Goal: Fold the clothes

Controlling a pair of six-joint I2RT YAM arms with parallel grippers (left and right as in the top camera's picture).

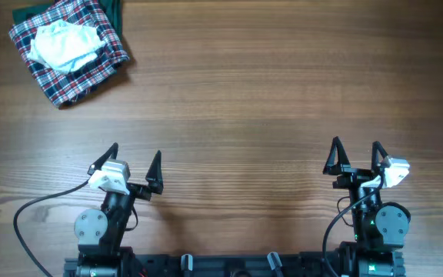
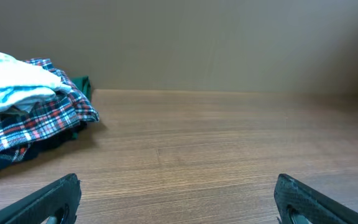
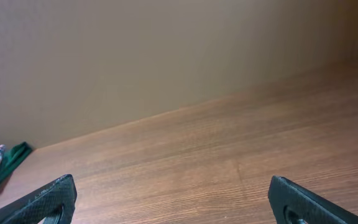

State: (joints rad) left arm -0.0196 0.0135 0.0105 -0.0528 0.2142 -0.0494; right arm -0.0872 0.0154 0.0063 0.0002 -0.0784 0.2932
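The clothes [image 1: 66, 42], a crumpled pale blue-white garment, lie on top of a plaid cloth at the far left corner of the table. In the left wrist view the clothes [image 2: 11, 84] show as a soft white heap at the left edge. My left gripper [image 1: 135, 154] rests near the front edge, well short of the pile, open with nothing between its fingers [image 2: 178, 193]. My right gripper [image 1: 356, 146] stands at the front right, far from the pile, also open and empty [image 3: 174, 196].
The red, navy and white plaid cloth [image 1: 75, 73] lies under the clothes, and a dark green cloth [image 1: 114, 9] pokes out behind it. The wooden table [image 1: 283, 92] spreads between the arms and the pile. A plain wall backs the table [image 2: 229, 43].
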